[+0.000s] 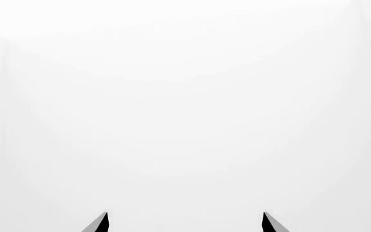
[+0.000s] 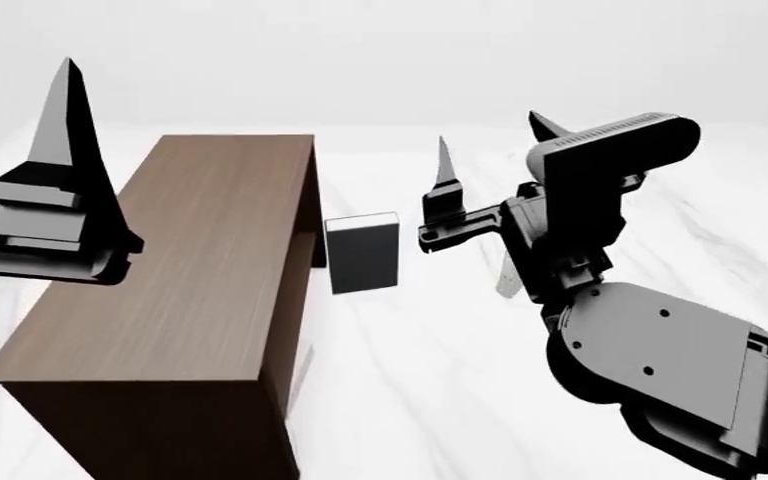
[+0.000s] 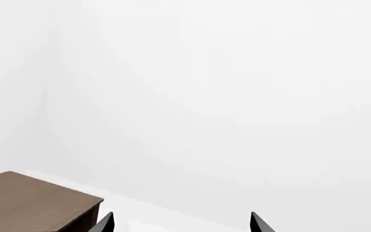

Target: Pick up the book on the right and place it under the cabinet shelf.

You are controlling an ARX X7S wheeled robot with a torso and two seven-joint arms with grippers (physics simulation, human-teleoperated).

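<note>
Left wrist view: nothing but blank white. The two tips of the left gripper [image 1: 185, 223] show at the bottom edge, set well apart with nothing between them. These fingers are open and empty.

Head view: the cabinet shelf [image 2: 191, 280] fills the left and lower left of the frame, its long top running away from the viewer. Just right of its far end, near the centre, a dark book with a white edge [image 2: 361, 253] stands upright on the white worktop [image 2: 411, 390]. The right gripper [image 2: 494, 150] is raised at upper right of centre, with its fingers spread and holding nothing. The left gripper shows at the left edge, pointing up. The book [image 2: 508, 272] I can place only as a pale sliver right of centre, almost wholly hidden behind the right arm. I cannot tell how it lies.

Right wrist view: a corner of the cabinet shelf at lower left, a strip of worktop beside it, and two separated finger tips at the bottom edge. The book is not in sight.

Assessment: the book is probably a rigid, fairly weighty slab with a smooth cover that may slip. I would grip it across its thickness at the middle of a long edge, so it does not swing.
</note>
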